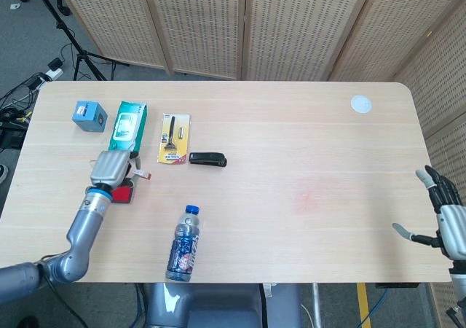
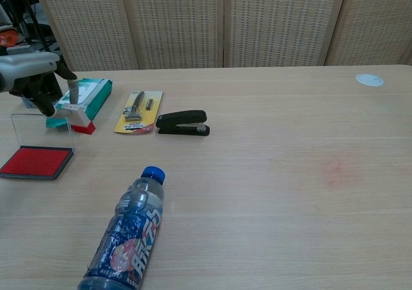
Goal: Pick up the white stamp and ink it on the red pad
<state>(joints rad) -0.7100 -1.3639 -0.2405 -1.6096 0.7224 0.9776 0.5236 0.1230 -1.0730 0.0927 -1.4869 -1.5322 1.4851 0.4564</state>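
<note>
My left hand (image 2: 37,82) grips the white stamp (image 2: 77,113) by its top, and the stamp's red base (image 2: 84,128) hangs in the air above the table. The red ink pad (image 2: 35,162) lies open below and to the left of the stamp, its clear lid (image 2: 40,131) standing upright behind it. In the head view the left hand (image 1: 111,169) covers most of the pad (image 1: 122,194), and the stamp (image 1: 139,173) pokes out on its right. My right hand (image 1: 444,213) hovers off the table's right edge, holding nothing, fingers apart.
A blue box (image 1: 89,115), a green wipes pack (image 1: 127,127), a carded razor (image 1: 174,138) and a black stapler (image 1: 208,159) lie behind the pad. A drink bottle (image 1: 184,242) lies near the front edge. A white disc (image 1: 360,103) sits far right.
</note>
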